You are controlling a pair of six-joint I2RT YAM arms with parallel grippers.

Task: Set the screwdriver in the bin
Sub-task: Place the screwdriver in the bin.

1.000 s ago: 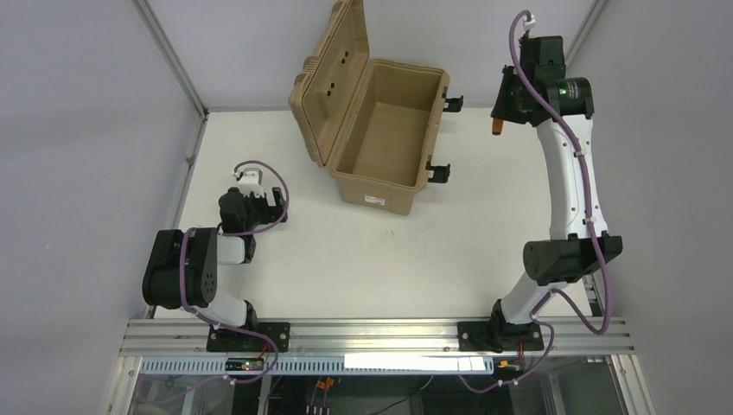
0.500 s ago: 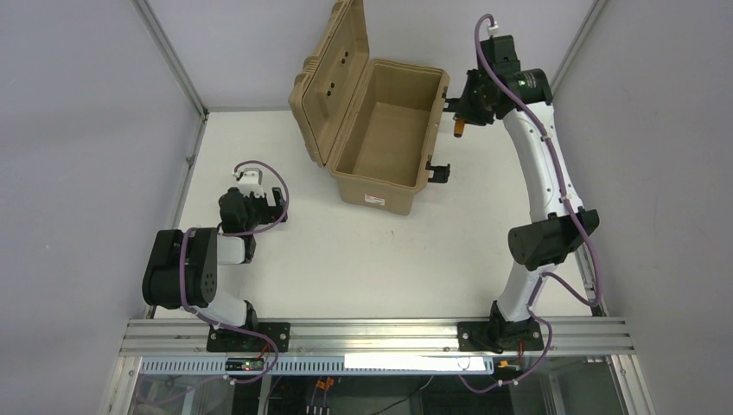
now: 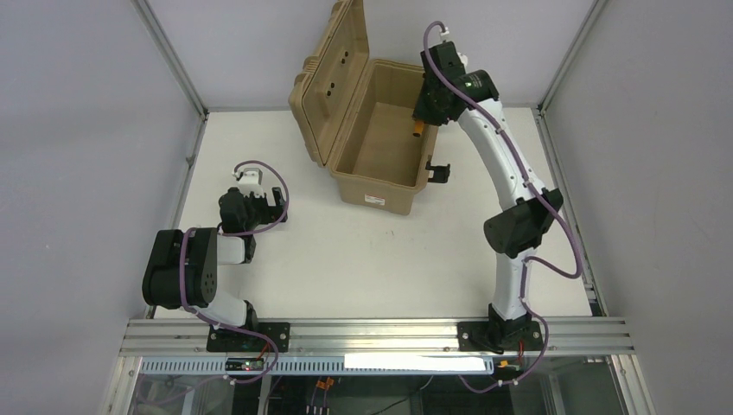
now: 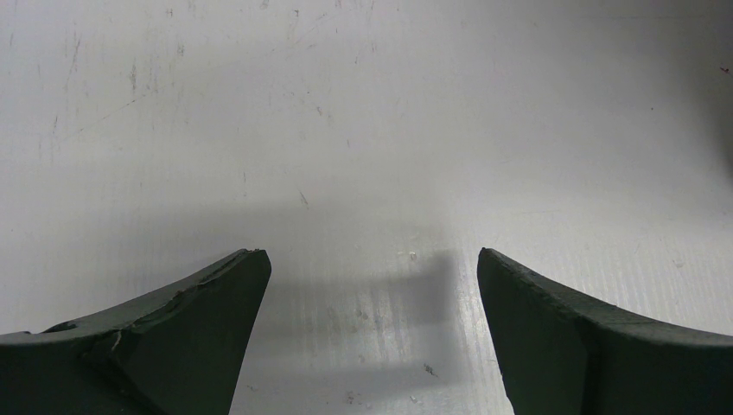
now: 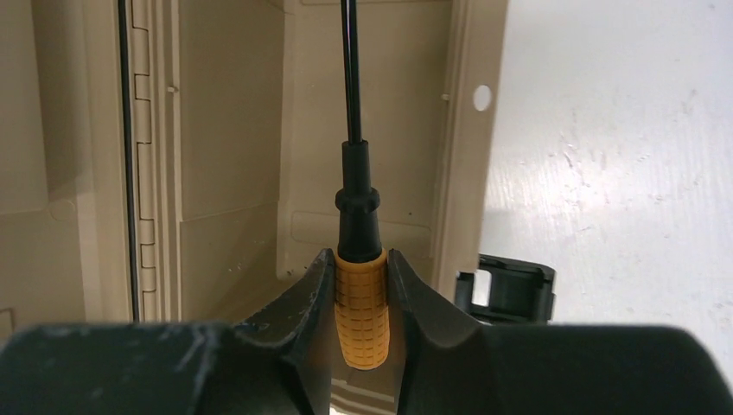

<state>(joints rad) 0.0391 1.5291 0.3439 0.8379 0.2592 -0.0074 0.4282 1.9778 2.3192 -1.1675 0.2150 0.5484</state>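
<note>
- Your right hand (image 5: 359, 259) is pinching the screwdriver (image 5: 360, 303) by its orange handle. One finger presses on each side of it.
- The screwdriver's long line runs crosswise to the fingers, across the way the hand points.
- Its thin black shaft points toward the back end of the open bin (image 3: 380, 188), roughly level above it. The tip runs off the top of the wrist picture, so you cannot see it.
- From above, the screwdriver is held up in the air over the right side of the bin, just inside its right wall. Only the orange part shows there; the shaft is too thin to make out.
- The bin's lid (image 3: 333, 69) stands up on the left side.
- Your left hand (image 4: 372, 255) is spread wide with nothing between its fingers. It sits low over the white table (image 4: 346, 104), well apart from the bin.
</note>
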